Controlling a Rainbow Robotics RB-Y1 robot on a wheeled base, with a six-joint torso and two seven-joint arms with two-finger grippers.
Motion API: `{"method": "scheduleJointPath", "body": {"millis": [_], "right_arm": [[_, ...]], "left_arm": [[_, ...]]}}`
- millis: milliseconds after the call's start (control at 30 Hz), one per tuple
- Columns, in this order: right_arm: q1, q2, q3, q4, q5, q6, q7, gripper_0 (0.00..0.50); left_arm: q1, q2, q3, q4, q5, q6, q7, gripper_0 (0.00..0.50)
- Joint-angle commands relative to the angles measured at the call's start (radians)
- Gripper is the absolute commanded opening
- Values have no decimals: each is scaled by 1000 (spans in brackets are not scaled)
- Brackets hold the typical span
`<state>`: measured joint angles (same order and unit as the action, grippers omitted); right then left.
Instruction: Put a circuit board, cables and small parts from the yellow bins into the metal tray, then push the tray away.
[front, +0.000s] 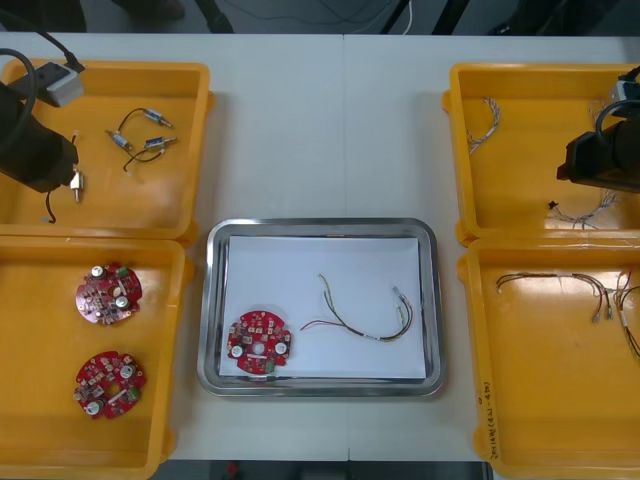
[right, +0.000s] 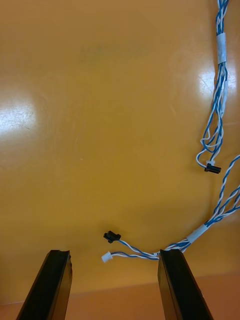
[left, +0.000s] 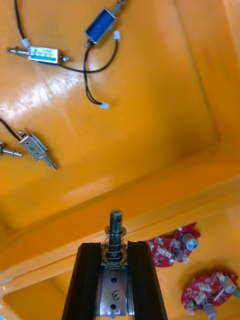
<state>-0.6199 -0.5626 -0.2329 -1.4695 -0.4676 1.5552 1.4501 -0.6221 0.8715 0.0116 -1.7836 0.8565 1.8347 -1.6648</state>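
Yellow far-left bin (front: 150, 205): left gripper (left: 115, 247) hangs over it, clamped on a small metal part (left: 115, 227). The next move looks like a carry to the metal tray (front: 320, 226), which already holds a circuit board (front: 259, 343) and a red-and-yellow cable (front: 370, 318). Right gripper (right: 114, 255) is wide open over a blue-and-white cable (right: 197, 233) in the far-right bin (front: 520, 200), so it needs to drop and close.

From the metal tray (front: 215, 300), the right arm (front: 605, 155) at two o'clock runs off the picture's edge and covers part of the yellow bin (front: 520, 110) under it. At three o'clock, thin cables (front: 560, 280) run off the same edge, their colours too fine to tell. The left gripper (left: 115, 246) clamps a small metal part (left: 116, 222) whose lower end is cut off. The twisted blue and white cable (right: 220, 75) runs past the picture's edge, its far end unseen.
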Motion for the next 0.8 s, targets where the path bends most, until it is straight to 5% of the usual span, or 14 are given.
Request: {"method": "scheduleJointPath", "body": {"millis": [33,300,800], "right_arm": [[2,10,7,23,9,-37,-25,500],[5,12,67,63,6,-52,-36,500],[3,23,98,147,-16,-129,-30,500]], "left_arm": [[48,-22,34,-120,1,35,194,0],[58,-74,19,-269,22,85,375,0],[16,-80,-259,-433,32,52,787,0]]}}
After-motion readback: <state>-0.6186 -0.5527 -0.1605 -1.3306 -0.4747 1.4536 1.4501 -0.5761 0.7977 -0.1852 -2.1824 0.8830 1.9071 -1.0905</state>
